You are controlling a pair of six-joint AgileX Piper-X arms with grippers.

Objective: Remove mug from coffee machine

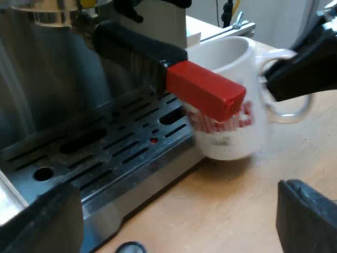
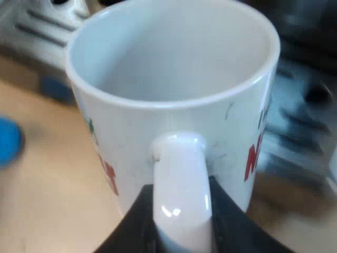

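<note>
Right gripper [image 2: 181, 225] clamps white mug [image 1: 227, 143] by its handle, just off edge of drip tray [image 1: 105, 158], over table [image 1: 231, 211]. Left gripper [image 1: 176, 219] fingers spread wide, holding nothing.

The work surface is a light wooden table [image 1: 237, 205] with a matte finish. An aluminium profile rail [image 1: 237, 29] runs along one table edge. A pale, plain wall [image 1: 274, 21] stands behind the rail. Lighting is diffuse, and shadows on the wood are soft.
</note>
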